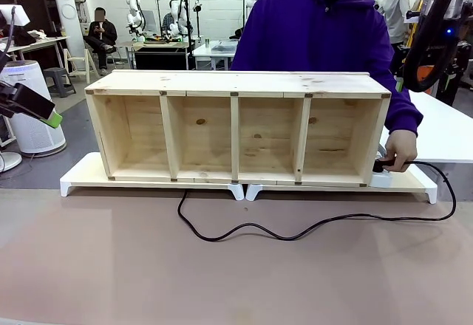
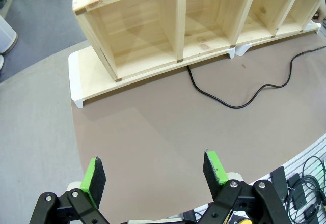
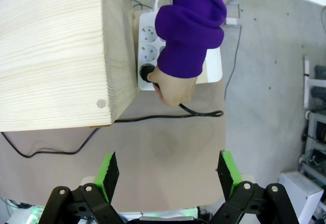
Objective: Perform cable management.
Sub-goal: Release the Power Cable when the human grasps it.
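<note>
Wooden shelf w/ four bays on white risers, person's hand at its end pressing the plug of the cable into a white power strip. Cable snakes across the brown tabletop in front of shelf. L gripper and R gripper both hover above table, jaws spread wide, nothing held.

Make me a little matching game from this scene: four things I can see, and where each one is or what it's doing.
Things:
1. cable
2. person's hand
3. power strip
4. left gripper

States:
A. white, beside the wooden shelf's end
B. open, above bare table
C. lying in loose curves before the shelf
D. on the black plug at the strip

Pairs: 1-C, 2-D, 3-A, 4-B
</note>
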Robot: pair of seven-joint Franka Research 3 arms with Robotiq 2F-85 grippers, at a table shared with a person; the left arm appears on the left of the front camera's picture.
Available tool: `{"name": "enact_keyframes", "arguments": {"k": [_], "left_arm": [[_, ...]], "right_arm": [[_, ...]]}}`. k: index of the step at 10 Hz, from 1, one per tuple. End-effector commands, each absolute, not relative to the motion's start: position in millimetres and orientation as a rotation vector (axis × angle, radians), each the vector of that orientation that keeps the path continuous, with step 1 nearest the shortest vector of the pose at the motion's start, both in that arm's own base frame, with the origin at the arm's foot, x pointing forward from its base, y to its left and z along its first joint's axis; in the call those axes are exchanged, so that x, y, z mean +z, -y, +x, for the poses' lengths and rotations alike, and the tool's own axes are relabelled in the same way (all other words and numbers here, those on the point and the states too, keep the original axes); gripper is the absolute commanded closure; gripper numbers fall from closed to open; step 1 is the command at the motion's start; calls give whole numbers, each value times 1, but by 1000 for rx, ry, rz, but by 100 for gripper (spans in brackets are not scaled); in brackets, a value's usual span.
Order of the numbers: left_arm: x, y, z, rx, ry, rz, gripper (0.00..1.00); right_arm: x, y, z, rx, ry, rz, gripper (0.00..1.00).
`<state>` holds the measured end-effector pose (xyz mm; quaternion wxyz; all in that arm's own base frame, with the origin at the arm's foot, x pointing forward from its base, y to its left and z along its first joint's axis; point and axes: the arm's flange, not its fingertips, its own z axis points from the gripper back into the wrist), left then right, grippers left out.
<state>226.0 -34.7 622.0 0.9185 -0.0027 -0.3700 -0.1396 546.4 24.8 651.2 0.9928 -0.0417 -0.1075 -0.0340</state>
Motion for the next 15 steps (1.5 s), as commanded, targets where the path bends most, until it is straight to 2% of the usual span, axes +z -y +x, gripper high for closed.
{"name": "enact_keyframes", "arguments": {"k": [1,15], "left_arm": [[623,35,227,-280,768,-12,0],[623,35,227,-280,768,-12,0]], "right_arm": [[650,-24,546,-70,210,-81,0],[650,-24,546,-70,210,-81,0]]}}
